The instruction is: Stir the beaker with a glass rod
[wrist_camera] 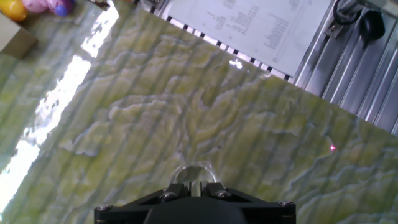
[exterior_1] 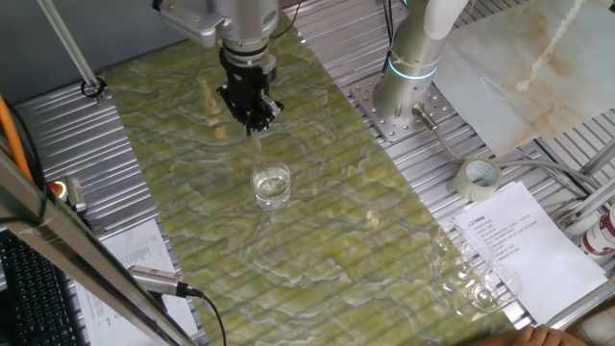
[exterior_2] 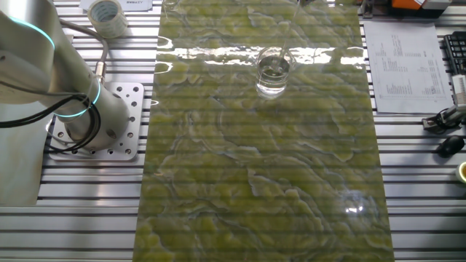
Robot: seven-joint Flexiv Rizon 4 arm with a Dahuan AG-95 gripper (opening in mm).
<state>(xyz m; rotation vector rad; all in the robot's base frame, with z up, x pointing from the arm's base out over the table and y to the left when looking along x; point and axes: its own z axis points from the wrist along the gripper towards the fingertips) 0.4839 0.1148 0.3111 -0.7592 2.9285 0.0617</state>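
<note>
The beaker (exterior_1: 271,183) is a short clear glass cylinder standing upright on the green marbled mat (exterior_1: 327,240). The other fixed view shows the beaker (exterior_2: 273,71) near the mat's far end. My gripper (exterior_1: 256,123) hangs well above it, shut on the glass rod (exterior_1: 258,146), a faint thin stick pointing down toward the beaker's mouth. In the hand view the gripper (wrist_camera: 196,186) pinches a pale strip of the rod between its jaws, and the beaker's rim (wrist_camera: 193,168) shows right beyond the fingertips. Whether the rod's tip is inside the beaker is unclear.
A tape roll (exterior_1: 478,178) lies right of the mat. A cluster of clear round glass vessels (exterior_1: 471,279) stands on printed papers (exterior_1: 524,235). The arm's base (exterior_1: 404,91) is bolted at the mat's right edge. A keyboard (exterior_1: 29,288) sits at the left.
</note>
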